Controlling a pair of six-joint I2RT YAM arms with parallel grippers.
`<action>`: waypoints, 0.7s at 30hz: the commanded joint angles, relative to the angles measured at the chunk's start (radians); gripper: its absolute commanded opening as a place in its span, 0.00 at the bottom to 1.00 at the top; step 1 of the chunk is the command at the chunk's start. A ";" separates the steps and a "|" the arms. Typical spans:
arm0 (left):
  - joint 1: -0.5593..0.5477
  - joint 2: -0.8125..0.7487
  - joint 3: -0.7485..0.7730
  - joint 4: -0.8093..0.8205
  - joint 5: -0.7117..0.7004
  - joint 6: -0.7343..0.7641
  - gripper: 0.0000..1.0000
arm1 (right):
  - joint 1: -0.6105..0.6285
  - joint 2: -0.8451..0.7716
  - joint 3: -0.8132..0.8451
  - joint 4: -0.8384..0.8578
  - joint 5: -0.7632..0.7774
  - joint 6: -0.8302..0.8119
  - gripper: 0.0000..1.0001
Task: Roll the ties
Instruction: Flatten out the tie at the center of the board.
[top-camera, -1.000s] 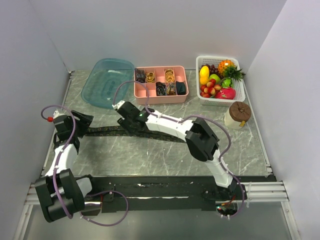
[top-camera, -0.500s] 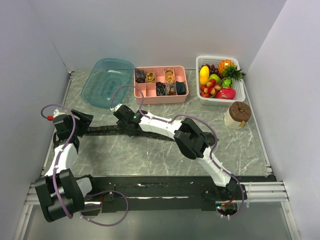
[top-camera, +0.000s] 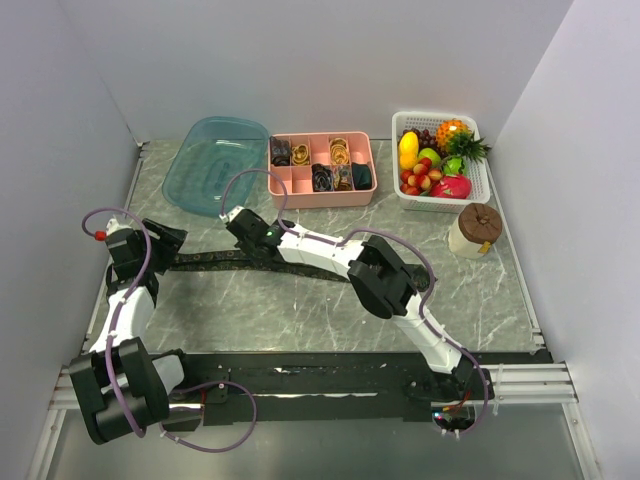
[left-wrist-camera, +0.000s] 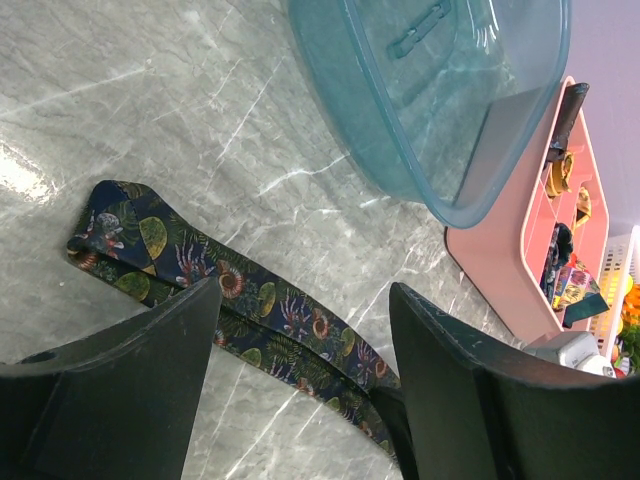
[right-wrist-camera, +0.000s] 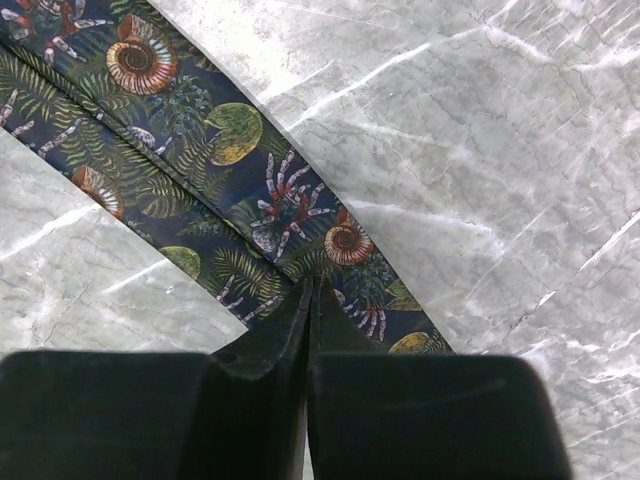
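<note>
Right claw (right-wrist-camera: 311, 288) clenched atop patterned tie (right-wrist-camera: 185, 135), any pinched fabric hidden; left claw (left-wrist-camera: 300, 297) agape.

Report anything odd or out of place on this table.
One tie lies unrolled across the marble, unlike the coils in the pink organizer. The right gripper has its jaws shut tip-down on it, no fabric visibly pinched.

Robotics lab test cell: plain white walls (top-camera: 330, 60) enclose a grey marble-patterned worktop (top-camera: 280, 310) on three sides; left arm (top-camera: 125, 300) and right arm (top-camera: 400, 290) bolted to aluminium rail (top-camera: 520, 378) at near edge.
</note>
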 joint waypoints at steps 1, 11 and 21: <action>-0.001 0.003 0.036 0.005 0.012 0.015 0.74 | -0.008 -0.007 -0.011 0.050 0.021 -0.006 0.00; -0.001 0.009 0.027 0.016 0.014 0.019 0.74 | -0.005 -0.124 -0.127 0.107 0.025 -0.005 0.00; -0.003 0.014 0.017 0.022 0.014 0.020 0.75 | -0.001 -0.220 -0.223 0.147 0.039 0.007 0.00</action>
